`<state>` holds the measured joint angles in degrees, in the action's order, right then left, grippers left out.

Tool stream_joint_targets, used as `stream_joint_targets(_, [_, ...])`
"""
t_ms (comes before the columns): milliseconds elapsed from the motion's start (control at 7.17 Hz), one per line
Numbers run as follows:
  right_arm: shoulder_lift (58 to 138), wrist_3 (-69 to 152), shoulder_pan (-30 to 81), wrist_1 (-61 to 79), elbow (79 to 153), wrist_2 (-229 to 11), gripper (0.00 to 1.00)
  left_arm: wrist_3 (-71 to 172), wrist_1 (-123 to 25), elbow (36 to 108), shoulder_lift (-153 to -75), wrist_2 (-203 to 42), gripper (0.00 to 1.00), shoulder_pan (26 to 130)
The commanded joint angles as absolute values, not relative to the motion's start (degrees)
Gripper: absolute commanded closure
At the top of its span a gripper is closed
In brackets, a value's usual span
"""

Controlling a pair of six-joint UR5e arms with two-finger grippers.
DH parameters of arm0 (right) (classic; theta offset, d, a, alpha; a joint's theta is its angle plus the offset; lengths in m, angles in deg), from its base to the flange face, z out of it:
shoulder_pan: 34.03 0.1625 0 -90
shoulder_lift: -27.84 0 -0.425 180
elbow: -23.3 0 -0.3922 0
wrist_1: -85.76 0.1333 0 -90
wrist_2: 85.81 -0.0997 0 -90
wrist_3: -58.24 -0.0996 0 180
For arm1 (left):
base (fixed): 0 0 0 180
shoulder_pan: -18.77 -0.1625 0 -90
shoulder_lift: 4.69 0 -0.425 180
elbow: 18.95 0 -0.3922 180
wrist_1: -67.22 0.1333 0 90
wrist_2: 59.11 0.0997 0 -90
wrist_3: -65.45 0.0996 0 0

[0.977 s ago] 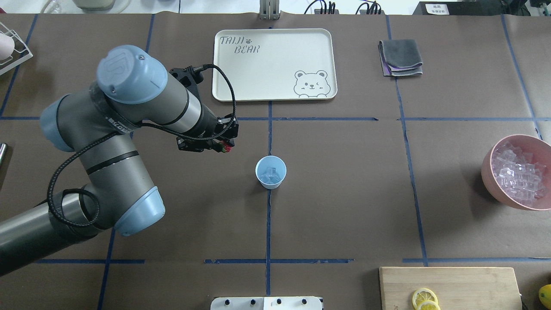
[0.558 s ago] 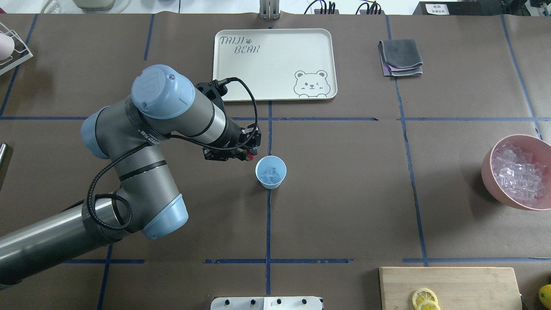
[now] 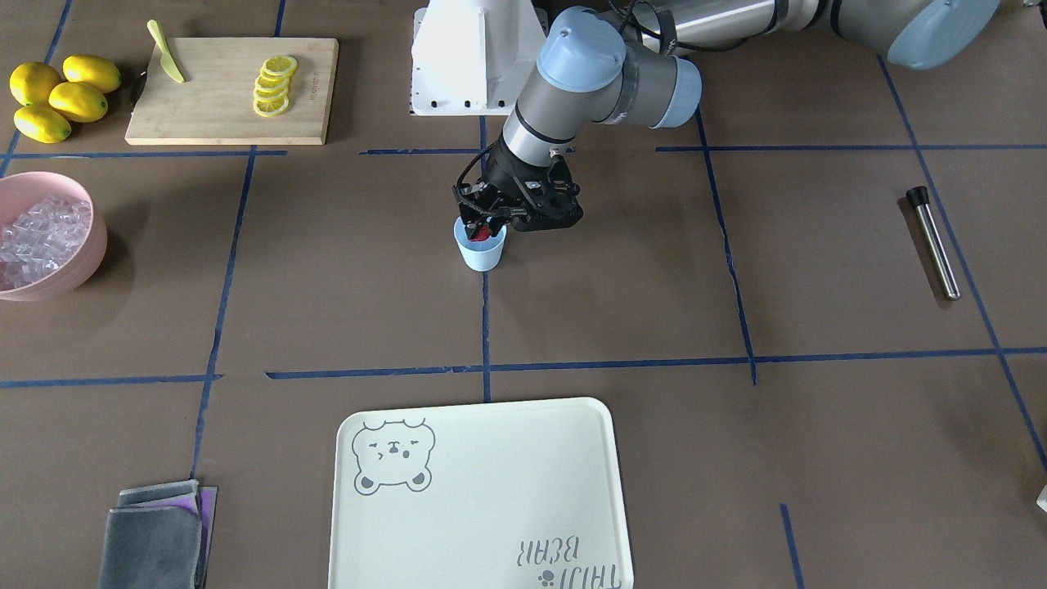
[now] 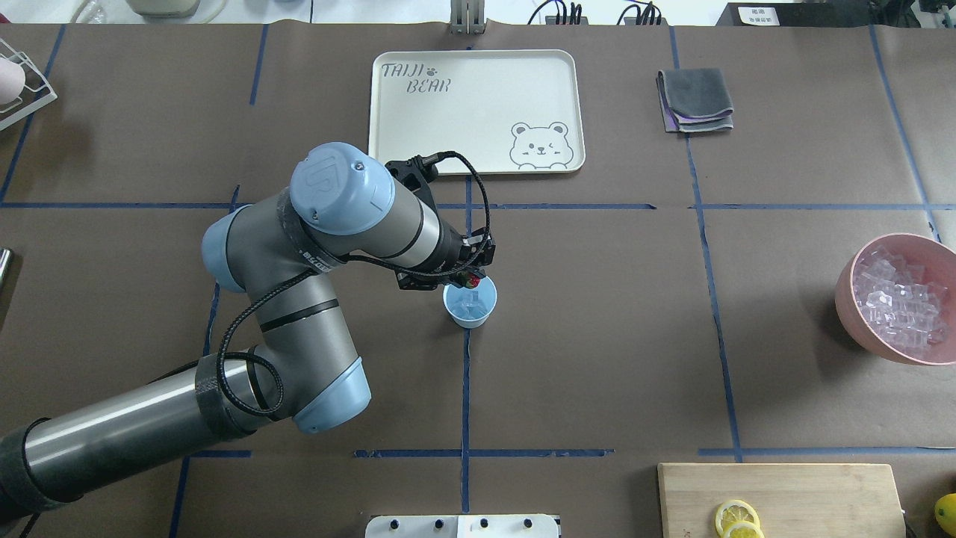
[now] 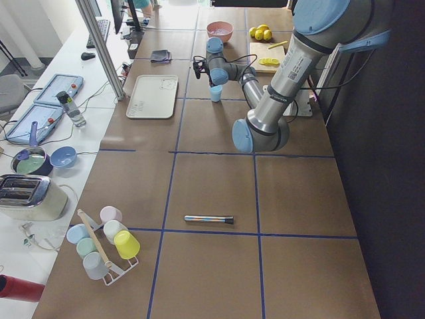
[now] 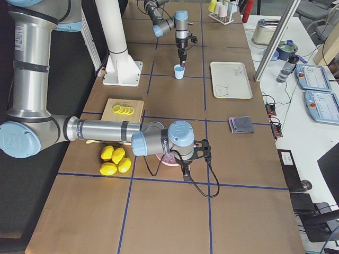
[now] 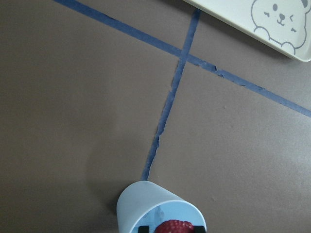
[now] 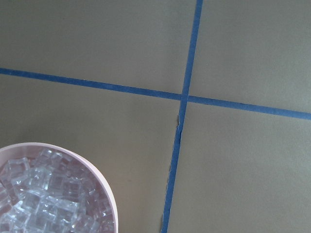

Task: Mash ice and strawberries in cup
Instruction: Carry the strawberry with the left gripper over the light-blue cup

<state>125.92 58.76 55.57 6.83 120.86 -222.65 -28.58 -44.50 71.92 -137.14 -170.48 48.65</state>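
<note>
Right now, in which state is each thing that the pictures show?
left gripper: shut on strawberry, at the cup's mouth.
strawberry: held, whole, not yet released.
cup: upright, with ice inside.
ice: whole cubes, not mashed.
pink bowl: upright, full of ice.
right gripper: cannot tell if open or shut.
cloth: folded.

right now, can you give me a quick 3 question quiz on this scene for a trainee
1. True or false: the left gripper holds the strawberry at the mouth of the cup.
2. What already lies in the cup? A lemon slices, B ice, C nothing.
3. Fill the gap: the metal rod lies on the robot's ____ side of the table.
Key: 1 true. 2 B. 3 left.
</note>
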Motion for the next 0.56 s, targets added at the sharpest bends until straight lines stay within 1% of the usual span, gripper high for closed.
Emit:
stream_joint_targets(0, [125.92, 58.76, 55.53, 6.83, 121.03, -222.65, 0.01, -28.76, -44.76, 71.93, -137.23, -170.12, 1.0, 48.39])
stream_joint_targets(279, [125.92, 58.76, 55.53, 6.83, 121.04, -222.74, 0.01, -28.77, -44.49, 72.19, -136.79, -170.12, 0.97, 48.3])
stream_joint_targets(419, [125.92, 58.68, 55.61, 6.83, 121.12, -222.74, 0.01, -28.77, -44.4, 72.19, -136.7, -170.2, 0.94, 48.04])
